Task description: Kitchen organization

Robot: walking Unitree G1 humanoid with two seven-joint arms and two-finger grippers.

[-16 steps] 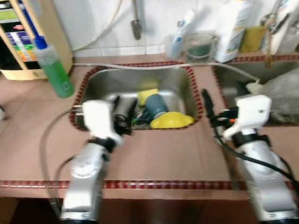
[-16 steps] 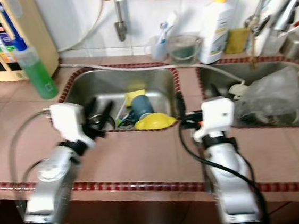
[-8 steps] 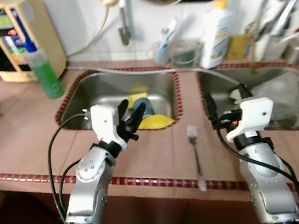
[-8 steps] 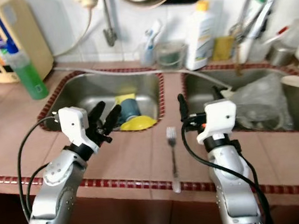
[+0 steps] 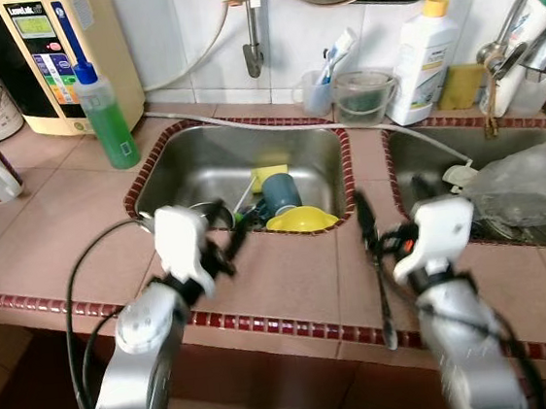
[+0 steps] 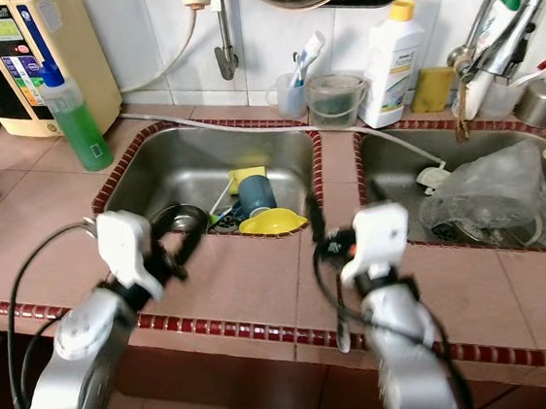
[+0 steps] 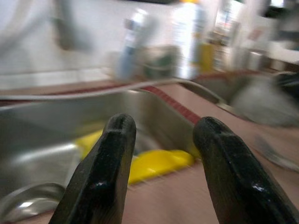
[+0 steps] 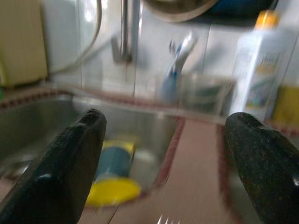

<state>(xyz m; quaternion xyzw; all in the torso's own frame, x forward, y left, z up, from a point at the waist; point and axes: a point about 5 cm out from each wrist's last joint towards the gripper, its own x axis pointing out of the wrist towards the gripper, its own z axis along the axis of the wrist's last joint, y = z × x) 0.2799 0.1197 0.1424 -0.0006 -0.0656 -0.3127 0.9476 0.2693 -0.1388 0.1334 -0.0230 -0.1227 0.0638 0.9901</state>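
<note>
Fork (image 5: pixel 381 296) on counter, empty end effectors apart

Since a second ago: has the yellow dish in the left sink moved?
No. The yellow dish still lies against the front wall of the left sink, right beside the blue cup; only the camera shifted.

The left claw (image 7: pixel 161 140), fingers spread and empty, hangs above a blurred steel sink (image 7: pixel 42 126) holding a yellow item (image 7: pixel 156 163).

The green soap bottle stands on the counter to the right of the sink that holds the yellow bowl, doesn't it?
Not quite. The green soap bottle stands on the counter to the left of the sink that holds the yellow bowl, as the left eye view shows.
</note>
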